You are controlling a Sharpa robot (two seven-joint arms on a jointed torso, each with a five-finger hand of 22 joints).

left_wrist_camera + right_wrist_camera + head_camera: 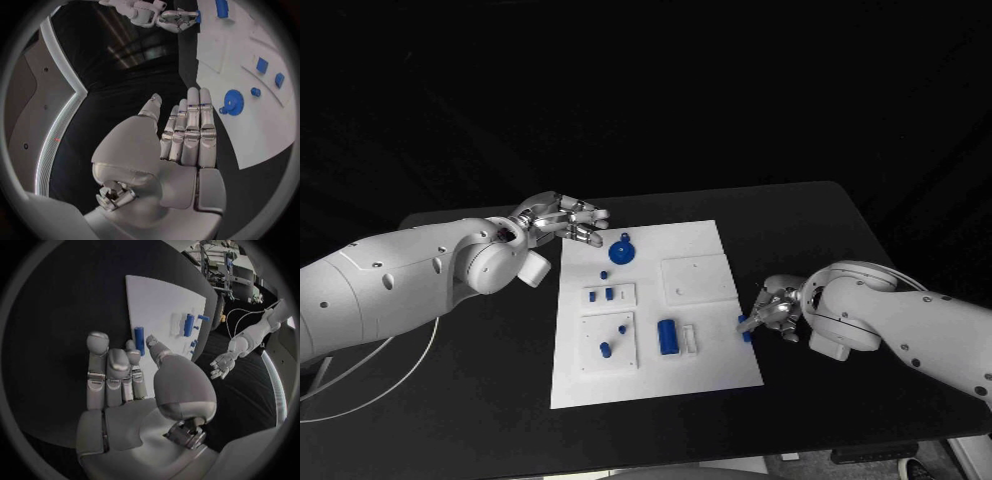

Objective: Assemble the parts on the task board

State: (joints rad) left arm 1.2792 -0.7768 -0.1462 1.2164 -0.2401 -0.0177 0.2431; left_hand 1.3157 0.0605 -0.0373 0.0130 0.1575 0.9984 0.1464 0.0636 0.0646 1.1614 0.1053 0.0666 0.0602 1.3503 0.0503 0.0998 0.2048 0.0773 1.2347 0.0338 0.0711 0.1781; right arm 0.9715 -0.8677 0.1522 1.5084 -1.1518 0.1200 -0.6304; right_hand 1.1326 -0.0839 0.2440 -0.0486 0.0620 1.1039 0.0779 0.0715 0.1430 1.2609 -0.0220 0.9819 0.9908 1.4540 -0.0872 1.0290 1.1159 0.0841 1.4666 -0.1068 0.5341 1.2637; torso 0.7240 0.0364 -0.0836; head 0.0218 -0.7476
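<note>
The white task board [711, 345] lies mid-table. On it are a blue round disc part [622, 250], two small blue pieces [602, 295] in a raised block, and a blue cylinder [668, 336]. My left hand [567, 220] hovers flat at the board's far left corner, fingers straight and empty, close to the disc [233, 102]. My right hand [773, 312] is at the board's right edge. Its thumb and a fingertip lie on either side of a short blue peg [139, 334], pinching it in the air over the edge [746, 330].
Another small blue piece [604, 273] and one more [606, 348] stand on the board's left half. A plain white square plate [697, 280] occupies its right half. A white cable [401, 365] loops on the black table at the left.
</note>
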